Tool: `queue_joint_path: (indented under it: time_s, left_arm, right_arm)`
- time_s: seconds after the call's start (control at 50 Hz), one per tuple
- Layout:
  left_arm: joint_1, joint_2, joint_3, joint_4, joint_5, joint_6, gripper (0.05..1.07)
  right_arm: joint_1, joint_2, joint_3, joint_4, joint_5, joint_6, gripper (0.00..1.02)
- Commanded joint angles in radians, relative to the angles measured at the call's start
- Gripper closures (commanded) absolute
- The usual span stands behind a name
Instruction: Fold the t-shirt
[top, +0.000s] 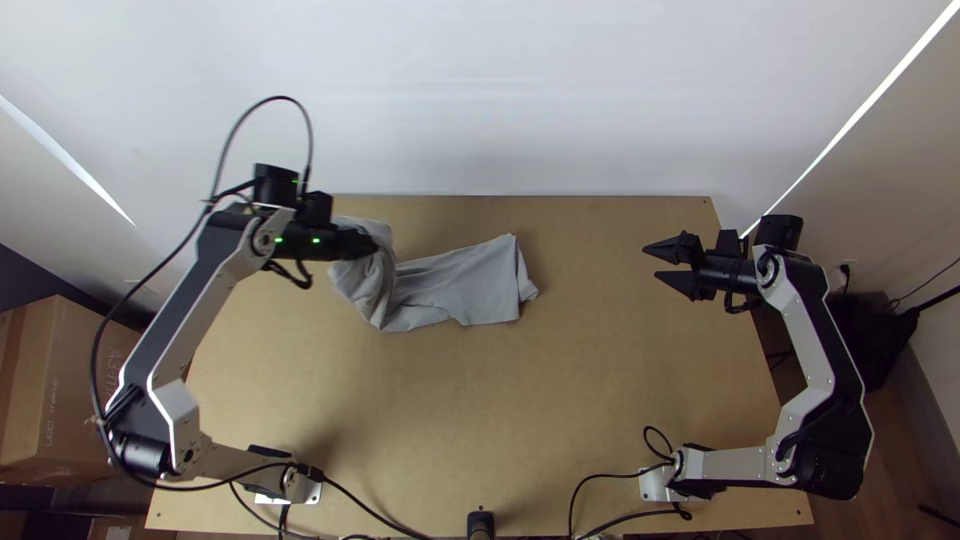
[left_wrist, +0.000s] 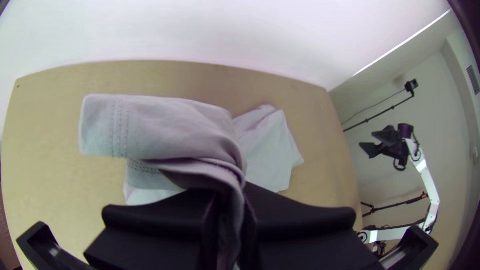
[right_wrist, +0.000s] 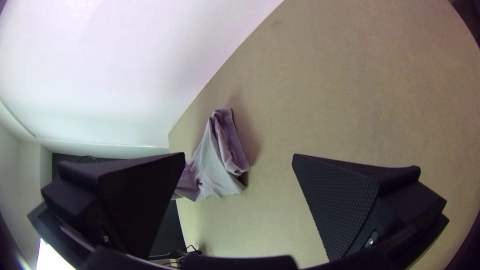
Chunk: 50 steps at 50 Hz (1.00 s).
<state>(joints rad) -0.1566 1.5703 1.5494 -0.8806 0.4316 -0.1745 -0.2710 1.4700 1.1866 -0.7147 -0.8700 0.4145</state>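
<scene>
In the top view my left gripper (top: 365, 243) is at the back left of the table, its tip in the raised, bunched end of the light grey t-shirt (top: 460, 283). The rest of the shirt lies creased on the table toward the middle. In the left wrist view the left gripper (left_wrist: 227, 215) is shut on a gathered part of the t-shirt (left_wrist: 165, 125), and a stitched hem hangs over beyond it. My right gripper (top: 660, 267) stands open at the right, apart from the shirt. In the right wrist view the t-shirt (right_wrist: 215, 160) shows between the spread fingers of the right gripper (right_wrist: 239, 157).
The wooden table (top: 480, 420) is bare in front of the shirt and between it and the right gripper. A white wall (top: 520, 100) rises behind the back edge. Black cables (top: 590, 490) lie at the near edge, and a cardboard box (top: 70, 390) stands left of the table.
</scene>
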Motion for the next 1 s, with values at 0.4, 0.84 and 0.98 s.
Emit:
queue_joint_path:
  time_s: [0.4, 0.84, 0.98]
  left_arm:
    - [-0.278, 0.471, 0.439, -0.083, -0.071, -0.163, 1.05]
    - [-0.460, 0.820, 0.778, -0.081, -0.177, -0.194, 0.09]
    - [-0.466, 0.706, 0.753, 0.054, -0.177, -0.287, 0.09]
  right_arm:
    - [-0.010, -0.119, -0.104, -0.009, 0.032, 0.003, 0.04]
    - [0.087, -0.172, -0.182, -0.008, 0.138, 0.026, 0.04]
    - [0.233, -0.174, -0.226, 0.069, 0.258, 0.027, 0.04]
